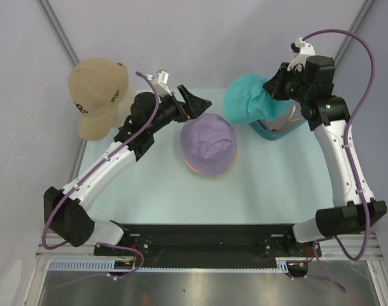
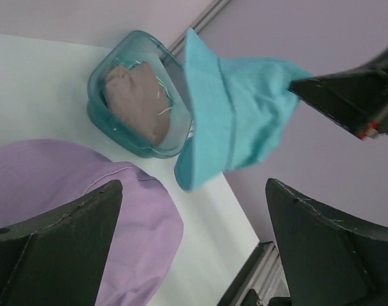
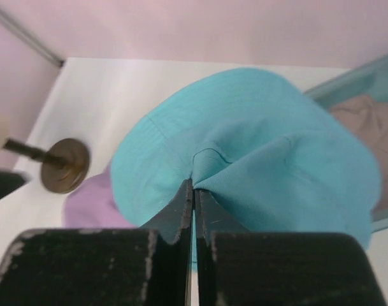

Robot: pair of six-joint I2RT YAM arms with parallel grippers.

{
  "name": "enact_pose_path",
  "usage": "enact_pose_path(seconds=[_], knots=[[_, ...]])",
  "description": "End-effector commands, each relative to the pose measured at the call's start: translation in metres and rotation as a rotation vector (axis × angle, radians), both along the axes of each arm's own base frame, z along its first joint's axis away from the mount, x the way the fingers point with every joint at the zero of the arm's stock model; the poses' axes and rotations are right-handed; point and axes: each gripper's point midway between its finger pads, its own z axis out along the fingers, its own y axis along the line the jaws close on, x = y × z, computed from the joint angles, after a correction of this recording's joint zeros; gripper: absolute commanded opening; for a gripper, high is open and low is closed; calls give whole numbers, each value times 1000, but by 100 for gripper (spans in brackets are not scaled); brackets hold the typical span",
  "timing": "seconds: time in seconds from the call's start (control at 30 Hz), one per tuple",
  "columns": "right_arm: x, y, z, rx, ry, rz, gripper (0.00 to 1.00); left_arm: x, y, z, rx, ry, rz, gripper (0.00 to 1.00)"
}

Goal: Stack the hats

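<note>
From bases bolted at the near edge, both arms reach over the pale table (image 1: pixel 276 185). The left gripper (image 1: pixel 192 102) stands with its jaws spread as wide as they go and nothing between them, poised high over the far-left rim of the lilac hat (image 1: pixel 209 141), which lies crown up at mid-table; it does not touch the cloth. A thin pink and orange edge shows under that hat's near rim. To the right and further back, the right gripper (image 3: pixel 194 185) is clamped tight on a pinched fold in the crown of the teal hat (image 3: pixel 244 140). This hat hangs clear of the table, its brim drooping, just to the left of the tub (image 2: pixel 111 124). The tub, clear teal plastic, sits at the far right of the table with a taupe hat (image 2: pixel 136 95) bunched inside it. At the far left a tan cap (image 1: pixel 98 95) lettered SPORT sits raised above the table, and a round brass disc (image 3: pixel 65 164) lies on the table nearby. Plain lilac-grey walls (image 1: pixel 200 38) close in the back and sides.
</note>
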Motion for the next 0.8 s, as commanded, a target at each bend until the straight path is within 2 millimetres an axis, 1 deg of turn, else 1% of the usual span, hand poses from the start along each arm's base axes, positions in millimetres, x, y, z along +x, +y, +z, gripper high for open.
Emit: enact_pose_path(seconds=[0.0,0.03,0.07,0.1,0.13,0.27,0.3,0.33,0.37,0.4,0.43,0.5,0.57,0.63,0.67,0.77], knots=[[-43,17,54,16,-148,64,0,-10,-17,48,-139,-42,-100,99],[-52,22,61,20,-163,87,0,-10,-18,50,-152,-41,-107,99],[-57,25,63,23,-169,100,0,-12,-20,51,-174,-29,-117,99],[-64,30,67,27,-181,122,0,-13,-21,58,-198,-42,-126,99],[-69,32,70,32,-188,135,0,-15,-22,61,-229,-27,-135,99],[-84,44,73,45,-200,211,0,-21,-26,77,-301,-41,-158,99],[-87,47,71,47,-195,225,0,-24,-31,77,-305,-37,-173,99],[-92,49,72,51,-199,240,0,-25,-34,81,-316,-37,-181,100],[-94,52,67,51,-187,258,0,-26,-37,80,-316,-33,-191,100],[-96,53,67,57,-187,265,0,-27,-44,76,-314,-18,-205,99],[-99,55,67,58,-187,277,0,-29,-48,80,-320,-15,-216,99],[-106,57,66,59,-189,301,0,-31,-55,77,-322,4,-237,100],[-112,58,67,58,-192,315,0,-30,-60,70,-310,38,-243,99],[-116,59,68,60,-187,324,0,-26,-62,66,-278,39,-224,99],[-118,60,68,62,-185,330,0,-26,-62,60,-256,54,-214,99],[-125,62,71,71,-192,345,0,-24,-60,57,-243,57,-190,99]])
